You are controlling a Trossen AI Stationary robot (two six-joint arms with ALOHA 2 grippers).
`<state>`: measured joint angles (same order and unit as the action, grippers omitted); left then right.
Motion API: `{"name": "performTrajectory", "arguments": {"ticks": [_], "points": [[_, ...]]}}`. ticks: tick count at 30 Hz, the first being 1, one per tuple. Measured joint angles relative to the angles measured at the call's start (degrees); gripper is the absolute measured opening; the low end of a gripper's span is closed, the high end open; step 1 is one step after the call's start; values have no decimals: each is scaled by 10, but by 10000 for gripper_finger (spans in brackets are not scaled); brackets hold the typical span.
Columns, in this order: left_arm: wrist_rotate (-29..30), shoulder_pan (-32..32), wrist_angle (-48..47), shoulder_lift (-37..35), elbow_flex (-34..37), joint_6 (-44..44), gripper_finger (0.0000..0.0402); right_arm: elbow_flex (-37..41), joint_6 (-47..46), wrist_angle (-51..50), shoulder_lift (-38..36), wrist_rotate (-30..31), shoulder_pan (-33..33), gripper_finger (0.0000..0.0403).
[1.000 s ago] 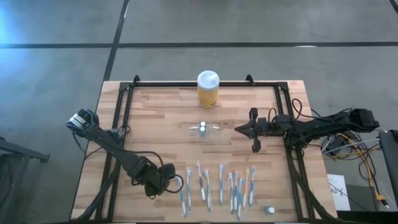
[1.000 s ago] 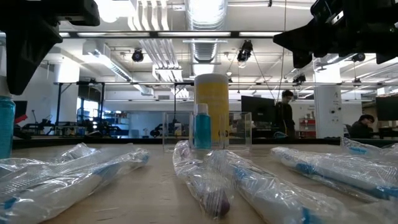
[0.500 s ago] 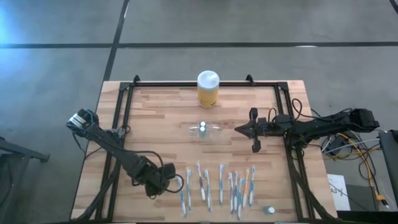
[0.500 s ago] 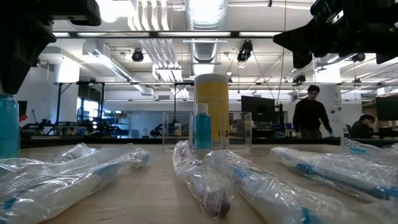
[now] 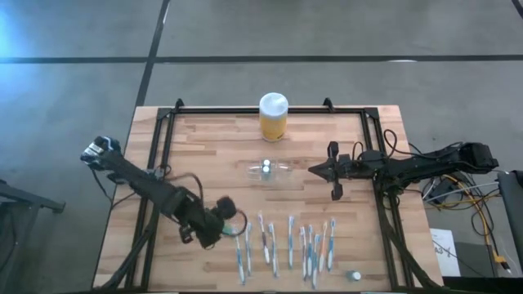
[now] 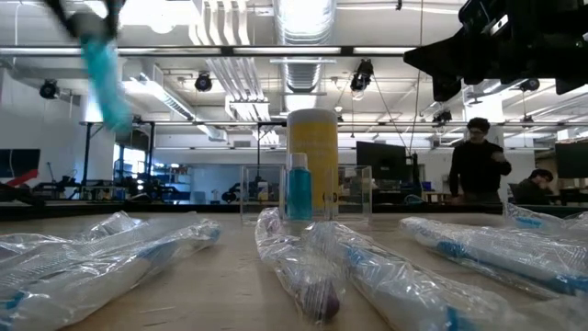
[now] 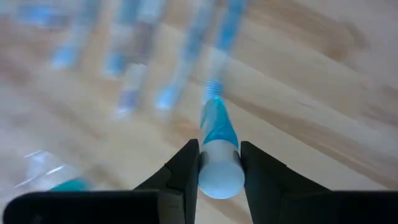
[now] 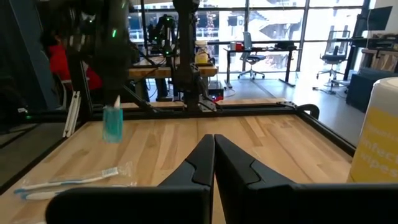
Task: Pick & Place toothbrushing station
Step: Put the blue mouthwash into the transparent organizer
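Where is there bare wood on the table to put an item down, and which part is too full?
Free: the wood between the yellow jar and the left frame rail, and the strip between the clear holder and the row of wrapped toothbrushes. Crowded: the near edge, where the toothbrushes lie packed and the left gripper holds a small blue tube.

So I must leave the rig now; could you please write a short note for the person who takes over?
Left gripper: shut on a small blue tube, lifted above the table's left front, near the wrapped toothbrushes.
Right gripper: shut, empty, hovering right of centre.
Clear holder: mid-table, in front of the yellow jar, already with one blue tube inside.
Done: one tube placed, a second picked up.
Left: place this tube; the toothbrushes lie unpicked.
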<state>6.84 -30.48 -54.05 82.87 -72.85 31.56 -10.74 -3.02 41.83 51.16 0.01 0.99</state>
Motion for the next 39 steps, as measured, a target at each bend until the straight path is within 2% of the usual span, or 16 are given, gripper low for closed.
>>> {"name": "performTrajectory", "arguments": {"ticks": [6, 10, 14, 18, 25, 33, 39], "points": [[41, 58, 65, -33, -62, -11, 99, 0, 0, -12, 0, 0, 0, 8], [46, 114, 79, -19, -117, 34, 99, 0, 0, -12, 0, 0, 0, 8], [9, 179, 75, 22, -170, 128, 99, 0, 0, -12, 0, 0, 0, 8], [-36, 252, 63, 74, -228, 183, 99, 0, 0, -12, 0, 0, 0, 8], [-52, 355, -10, 187, -309, 321, 99, 0, 0, -14, 0, -2, 0, 8], [-55, 382, -132, 314, -442, 369, 99, 0, 0, -22, 0, -7, 0, 8], [-53, 384, -194, 378, -531, 418, 99, 0, 2, -22, 0, -7, 0, 8]]}}
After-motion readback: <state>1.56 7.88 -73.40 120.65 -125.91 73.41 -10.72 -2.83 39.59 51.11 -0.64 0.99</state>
